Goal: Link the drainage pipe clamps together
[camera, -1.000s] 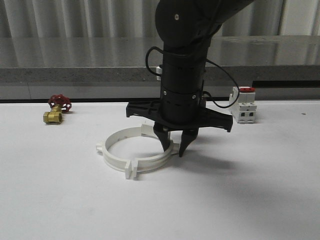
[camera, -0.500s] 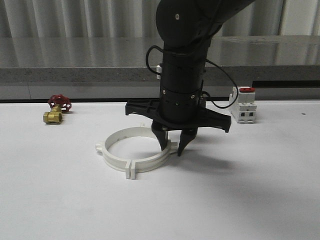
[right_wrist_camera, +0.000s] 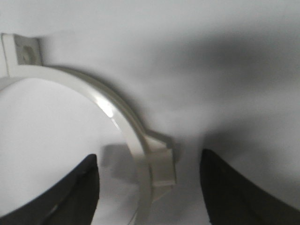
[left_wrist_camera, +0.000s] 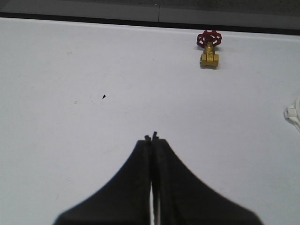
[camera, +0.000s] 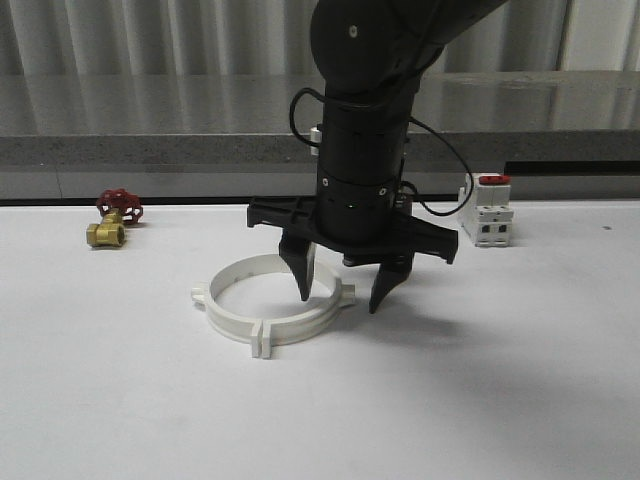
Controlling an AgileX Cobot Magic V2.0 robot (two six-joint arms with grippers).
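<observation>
So the drainage pipe clamps are sitting flat on the white tabletop, joined up into one wide ring, a bit toward 9 o'clock from the middle of the front view. You can see the flat end flanges meeting at the ring's 6 o'clock edge, and a small tab poking out at its 9 o'clock side.

The right claw points straight down over the ring's 3 o'clock side. Its fingers are spread wide and it's gripping nothing: one fingertip sits inside the ring, the other outside, with the ring wall and its little outer tab between them. In the right wrist view the clamps' wall runs between the two dark fingertips with clear gaps either side, so no contact that I can see.

The left claw has its fingers pressed together with nothing between them, above bare tabletop.

Other stuff: a brass valve with a red handwheel toward 9 o'clock, well apart from the ring, and a white breaker with a red top toward 3 o'clock near the back edge.
</observation>
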